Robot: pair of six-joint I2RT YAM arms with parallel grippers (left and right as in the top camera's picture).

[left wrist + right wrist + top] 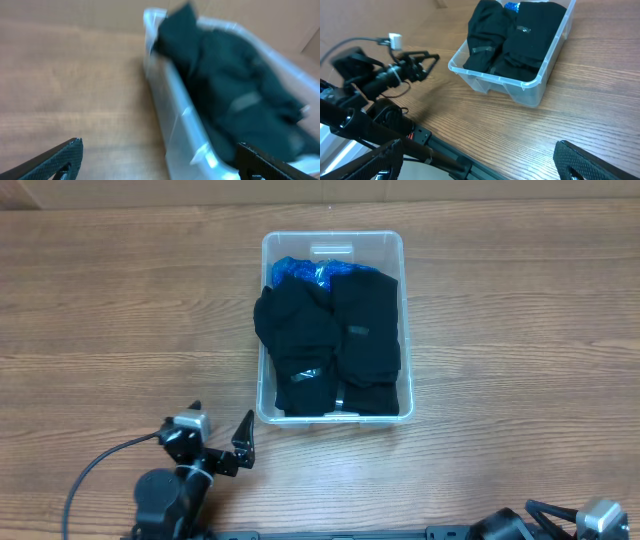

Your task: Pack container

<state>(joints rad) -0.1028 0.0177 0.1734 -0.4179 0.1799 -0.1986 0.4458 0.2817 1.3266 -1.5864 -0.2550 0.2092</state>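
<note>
just beyond the left tool (222,428), open and empty, container (404,310) sits on worktop (120,300), holding dark garments (330,340); right tool (479,147) open, well apart.

I am seeing my left arm (165,492) showing matte black, a black cable (92,465) looping off it, a pale grey block (189,423) sitting at its wrist, and black textured fingers (62,157) tapering to points.

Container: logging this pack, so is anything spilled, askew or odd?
Mostly tidy. The clear rectangular plastic container sits square on the wooden table, but the black fabric bundle mounds over its left rim in the overhead view. Nothing spilled.
</note>
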